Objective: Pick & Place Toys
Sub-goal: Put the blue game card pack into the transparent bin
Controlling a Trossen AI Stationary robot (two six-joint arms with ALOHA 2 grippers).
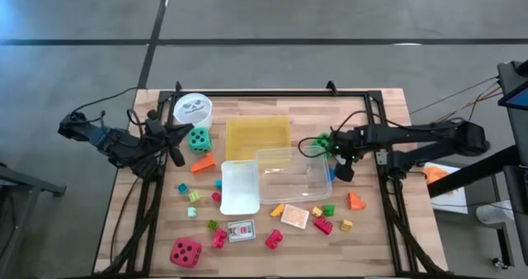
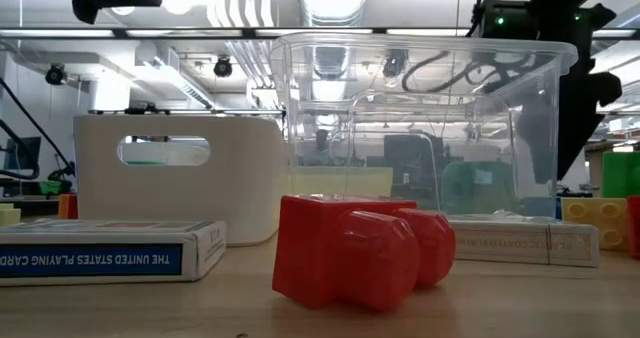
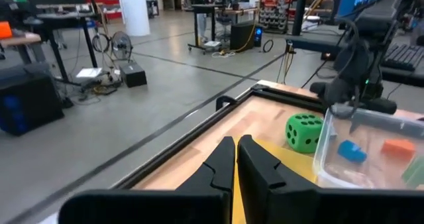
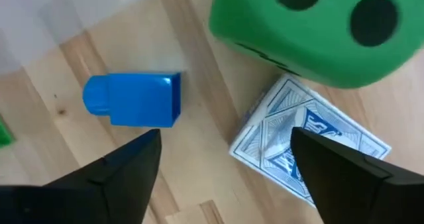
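Note:
Small bright blocks, card packs (image 1: 242,230) and a red die (image 1: 186,252) lie scattered on the table's near half. My right gripper (image 4: 225,168) points down, open, just right of the clear box (image 1: 293,176). Below it lie a blue block (image 4: 132,99), a blue card pack (image 4: 308,151) and a green die (image 4: 318,32), all flat on the wood. The block lies beyond one finger and the pack's corner runs under the other; nothing sits between them. My left gripper (image 1: 175,143) hangs shut at the far left, beside a teal die (image 1: 199,139).
A yellow tray (image 1: 258,137) sits at centre with the clear box and a white bin (image 1: 239,186) in front of it. A white round cup (image 1: 192,108) stands far left. In the low view, a red block (image 2: 360,253) and a card pack (image 2: 110,250) lie near the front edge.

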